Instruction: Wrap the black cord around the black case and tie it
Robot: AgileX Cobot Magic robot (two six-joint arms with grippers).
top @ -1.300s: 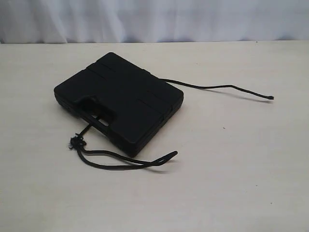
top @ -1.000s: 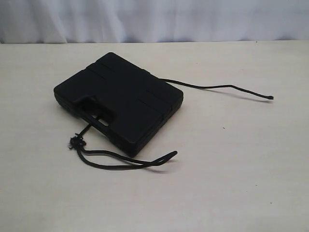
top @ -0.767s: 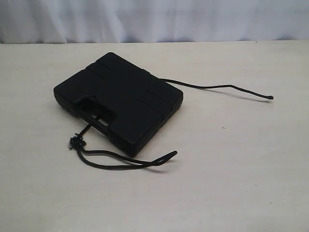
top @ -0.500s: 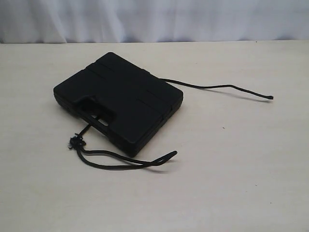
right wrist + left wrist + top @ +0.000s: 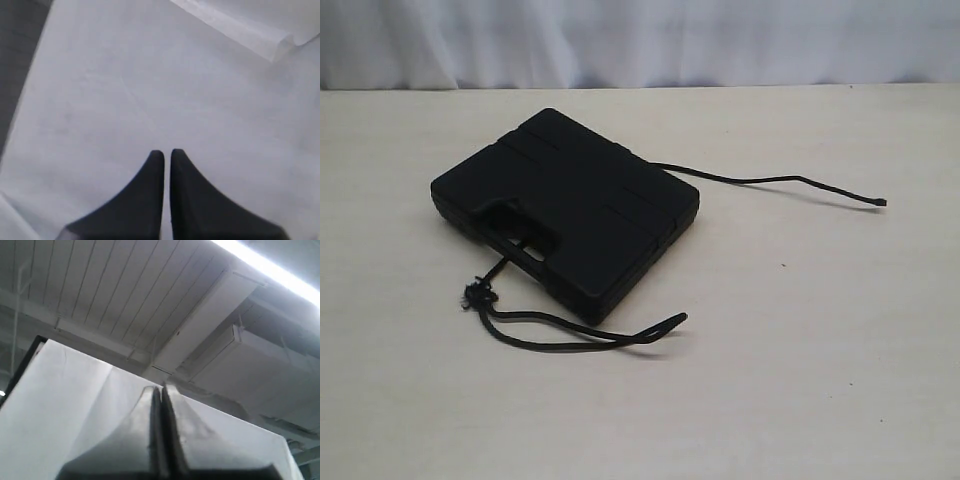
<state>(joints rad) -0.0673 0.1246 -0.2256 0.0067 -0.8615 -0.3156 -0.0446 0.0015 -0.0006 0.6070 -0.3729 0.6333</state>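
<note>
Left gripper (image 5: 161, 390) and right gripper (image 5: 163, 154) are both pinched shut on nothing, nowhere near the black case (image 5: 565, 205) sitting centre-left, so I'd open one first and grab the black cord (image 5: 760, 181) by its loose tail trailing right.

The exterior camera looks down at a slant across the pale beige surface (image 5: 800, 330) toward a white draped curtain (image 5: 640, 40) at its far edge, with the flat matte black plastic case (image 5: 570, 205) at middling range. The left wrist camera tilts upward past the left hand (image 5: 161, 390) to a white panelled ceiling (image 5: 100, 285). The right wrist camera faces a plain white sheet (image 5: 150, 75) close beyond the right hand (image 5: 166, 152); whether that sheet is the curtain cannot be told.
</note>
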